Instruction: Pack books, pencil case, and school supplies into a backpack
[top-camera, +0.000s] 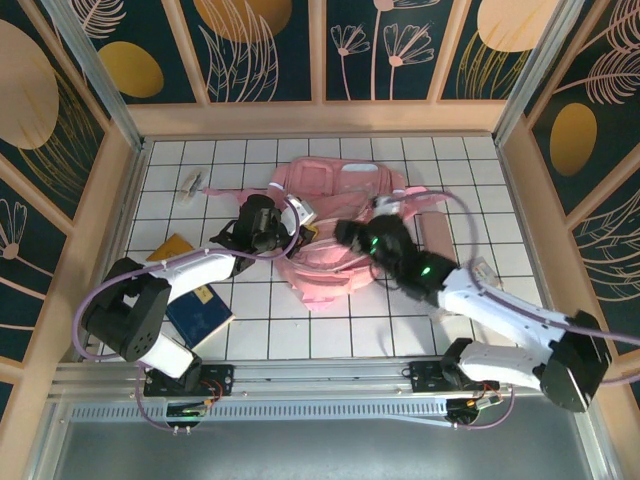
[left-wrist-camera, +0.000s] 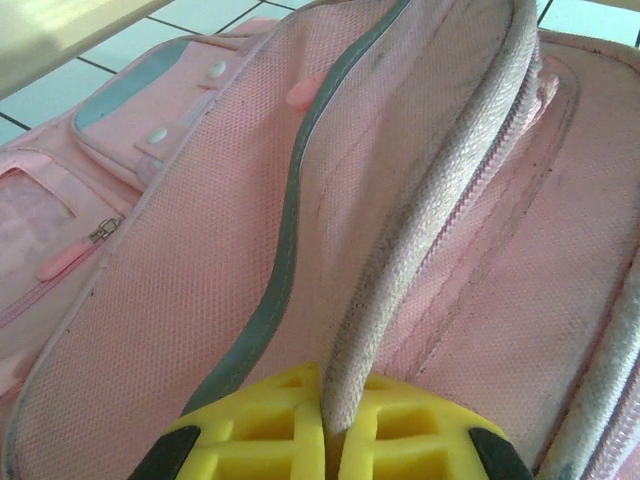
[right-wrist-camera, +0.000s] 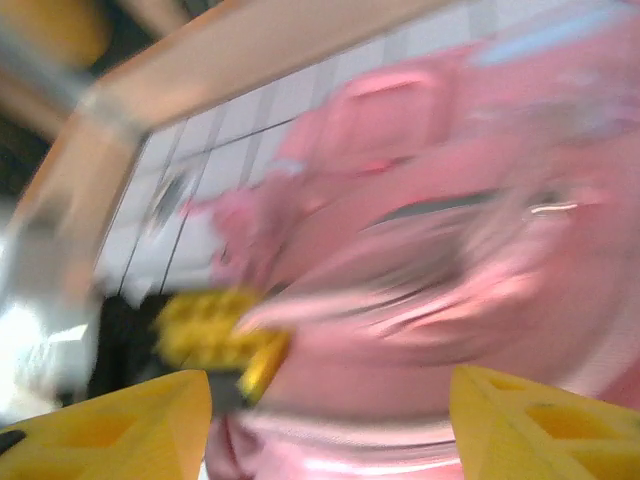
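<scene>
I have L gripper (left-wrist-camera: 330, 445) clamped on backpack (top-camera: 340, 185) zipper rim (left-wrist-camera: 440, 200), propping the mouth open for loading; R gripper (right-wrist-camera: 330, 420) fingers apart, blurred, approx. over the opening.

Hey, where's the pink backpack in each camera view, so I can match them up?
Top external: backpack in the middle of the table.
Left wrist: backpack close up, its zipper rim rising through the middle.
Right wrist: blurred, across centre and right.
Shared landmark: left gripper, yellow, pinching the rim.
</scene>
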